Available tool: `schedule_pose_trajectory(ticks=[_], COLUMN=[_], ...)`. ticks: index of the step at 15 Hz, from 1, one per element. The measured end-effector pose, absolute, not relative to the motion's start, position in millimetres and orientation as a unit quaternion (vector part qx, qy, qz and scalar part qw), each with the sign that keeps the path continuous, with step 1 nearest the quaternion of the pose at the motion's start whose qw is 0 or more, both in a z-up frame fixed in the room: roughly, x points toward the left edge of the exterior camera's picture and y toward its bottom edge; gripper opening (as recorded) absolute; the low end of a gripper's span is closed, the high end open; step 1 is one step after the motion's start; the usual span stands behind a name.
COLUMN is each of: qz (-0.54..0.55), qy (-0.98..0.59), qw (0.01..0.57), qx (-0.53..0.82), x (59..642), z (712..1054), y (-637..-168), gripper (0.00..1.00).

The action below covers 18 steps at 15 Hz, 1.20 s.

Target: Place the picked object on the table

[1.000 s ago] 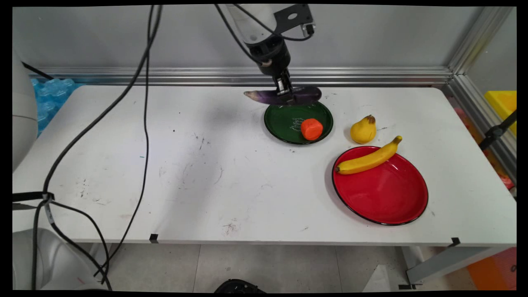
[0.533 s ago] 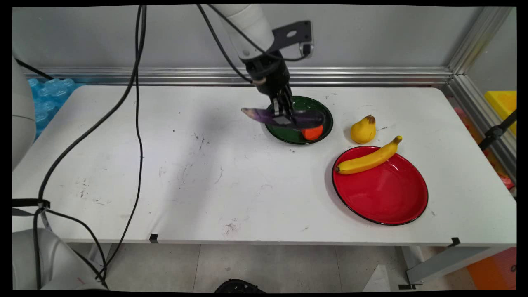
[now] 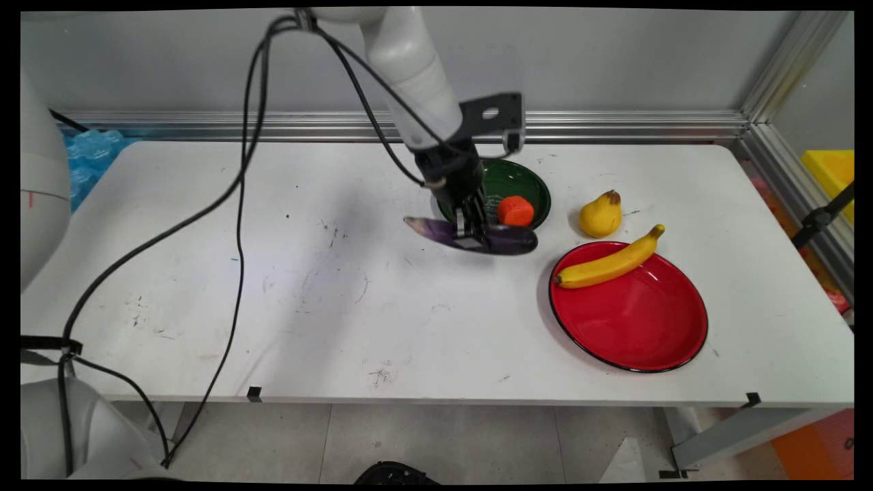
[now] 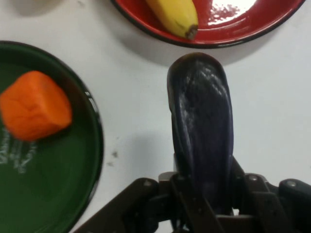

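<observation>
Main view: the black two-finger gripper [image 3: 470, 235] is clenched round a long, glossy dark-purple eggplant [image 3: 470, 236], held crosswise, its pale tapered tip at nine o'clock and its blunt end at three. It hangs low over the white table [image 3: 286, 293], just off the six o'clock rim of the round green plate [image 3: 525, 184], which carries an orange carrot chunk [image 3: 515, 211]. A yellow pear [image 3: 601, 215] stands at three o'clock of that plate; at three o'clock of the eggplant a yellow banana [image 3: 609, 262] lies on the round red plate [image 3: 634, 320].

Hand view: the fingers [image 4: 187, 199] grip the eggplant [image 4: 201, 131] near mid-length, its blunt end toward the red plate [image 4: 243, 29] and banana [image 4: 177, 14] at twelve o'clock. The green plate [image 4: 73, 170] with the carrot chunk [image 4: 34, 111] sits at nine o'clock.

The eggplant looks light, smooth, probably slippery; the mid-body hold seems balanced.
</observation>
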<state>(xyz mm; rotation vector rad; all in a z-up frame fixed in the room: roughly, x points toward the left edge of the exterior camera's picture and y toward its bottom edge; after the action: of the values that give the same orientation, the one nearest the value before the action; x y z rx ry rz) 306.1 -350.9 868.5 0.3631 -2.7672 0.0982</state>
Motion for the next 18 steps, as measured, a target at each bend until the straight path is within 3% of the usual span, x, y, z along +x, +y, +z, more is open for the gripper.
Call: schedule_pose_trajectory(ticks=[13, 14, 18], qz=[0.013, 0.012, 0.009], qy=[-0.977, -0.976, -0.974], qw=[0.157, 0.159, 0.171], qx=[0.146, 0.146, 0.146], x=[276, 275, 271], z=[784, 782, 775], y=[-347, -347, -347], gripper=[0.0, 1.0, 1.0])
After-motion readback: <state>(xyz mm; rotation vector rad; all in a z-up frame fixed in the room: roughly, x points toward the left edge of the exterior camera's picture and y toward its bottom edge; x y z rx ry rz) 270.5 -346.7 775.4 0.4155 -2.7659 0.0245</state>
